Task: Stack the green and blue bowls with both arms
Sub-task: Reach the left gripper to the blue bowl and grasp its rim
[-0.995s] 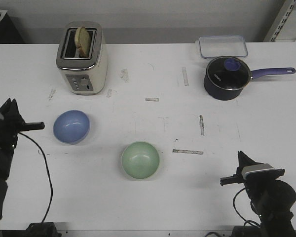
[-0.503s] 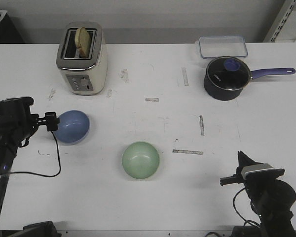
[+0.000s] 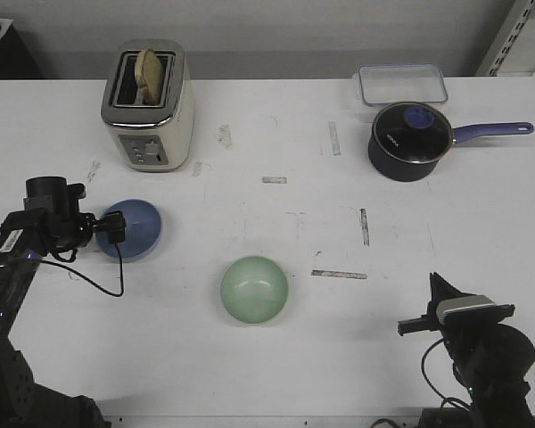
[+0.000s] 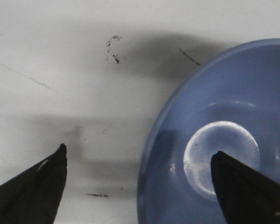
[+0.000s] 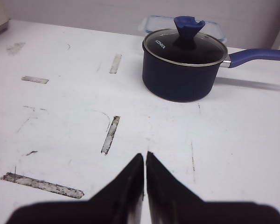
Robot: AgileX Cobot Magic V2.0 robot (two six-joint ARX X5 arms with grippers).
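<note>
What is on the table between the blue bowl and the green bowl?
Nothing: the front view shows only bare white table between the blue bowl and the green bowl.

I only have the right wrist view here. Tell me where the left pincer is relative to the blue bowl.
Observer: The left pincer is open and straddles the blue bowl's rim: one finger is over the inside, the other over the table outside it.
Operator: Report the green bowl.
Observer: The green bowl sits alone, upright and empty, nearer the robot than the blue one and to its right.
Operator: Say what stands behind the blue bowl.
Observer: A toaster with a slice of bread sticking out of its slot.
Operator: Give me the right pincer's position.
Observer: The right pincer is shut, at the near right of the table, far from both bowls.
</note>
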